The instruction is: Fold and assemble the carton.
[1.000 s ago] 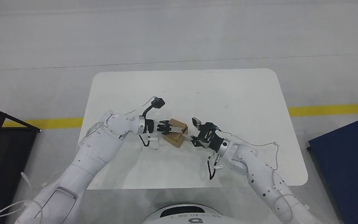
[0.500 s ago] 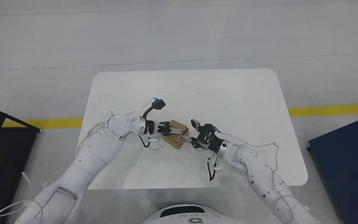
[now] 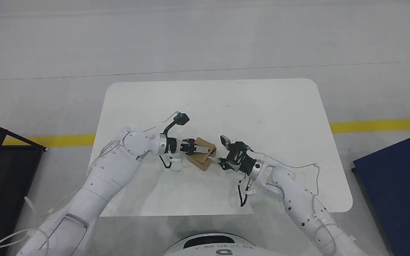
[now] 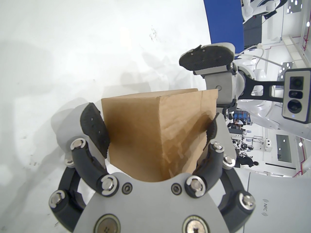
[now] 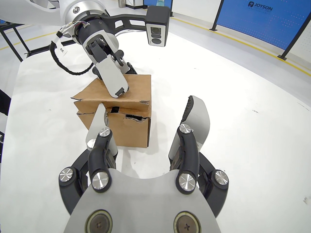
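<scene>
Top view puts the carton on the white table a little left of centre and towards the near edge, turned slightly askew between the two arms. It is a short brown box, not much longer than it is wide, and its length runs roughly left to right, from one gripper to the other.

In the right wrist view its unfinished end faces near, towards the camera. The flaps there meet raggedly, with dark gaps between the torn edges, and one upper flap juts out sideways beyond the wall. By my judgement that end is not yet closed flush.

The left gripper is around the carton from the left. Its pads are wide open with the cardboard between them, and one finger lies along the top face.

The right gripper sits just right of the carton, spread wide and holding nothing. One of its fingers stands in front of the flap seam; whether it touches the cardboard I cannot tell. The other stands apart over bare table, clear of the box's right corner.

So the loose flaps lie to the left of the right gripper's fingers, directly ahead of them. I judge it is the free and nearer one for the job. A push leftwards along the box's length would be braced by the left gripper.
</scene>
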